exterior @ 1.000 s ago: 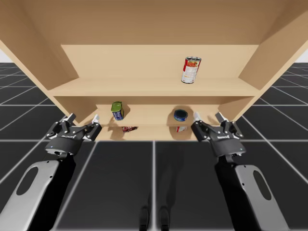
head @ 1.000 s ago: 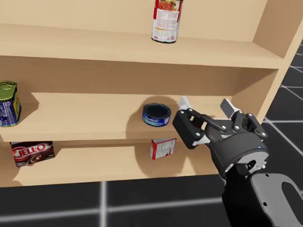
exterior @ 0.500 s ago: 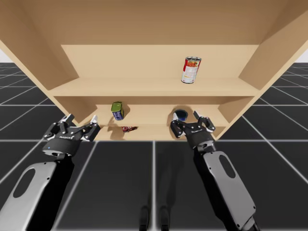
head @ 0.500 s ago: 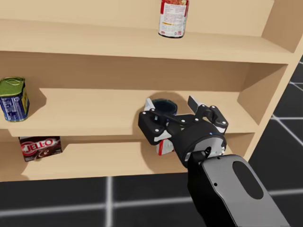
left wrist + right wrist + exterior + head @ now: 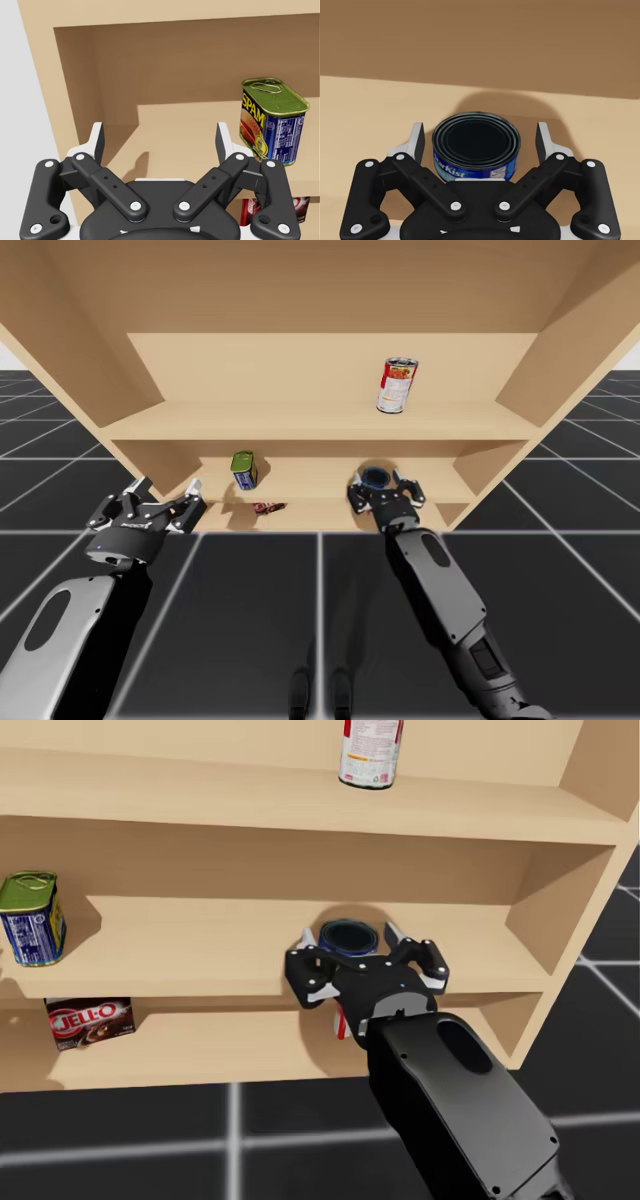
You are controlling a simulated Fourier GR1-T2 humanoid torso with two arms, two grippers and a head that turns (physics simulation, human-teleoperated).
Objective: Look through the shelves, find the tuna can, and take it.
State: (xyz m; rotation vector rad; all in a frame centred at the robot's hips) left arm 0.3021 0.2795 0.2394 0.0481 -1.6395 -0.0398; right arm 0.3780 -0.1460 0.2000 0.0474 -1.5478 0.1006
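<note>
The tuna can (image 5: 476, 145), flat and blue with a dark top, stands on the middle shelf (image 5: 200, 945); I also see the can (image 5: 347, 936) in the head view and the can (image 5: 375, 477) in the high view. My right gripper (image 5: 480, 137) is open, one finger on each side of the can with a small gap at both sides. In the head view the right gripper (image 5: 349, 942) sits at the shelf's front edge. My left gripper (image 5: 160, 140) is open and holds nothing; it hovers at the shelf's left end, where the high view shows the left gripper (image 5: 168, 488).
A blue rectangular tin with a green lid (image 5: 32, 917) stands on the middle shelf, far left; it is the tin (image 5: 270, 120) ahead-right of my left gripper. A tall red-and-white can (image 5: 370, 752) is on the top shelf. A dark box (image 5: 90, 1020) lies on the bottom shelf.
My right arm has swung left and reached into the middle shelf until its open fingers straddle the tuna can. My head has turned slightly. The left arm has barely moved.
</note>
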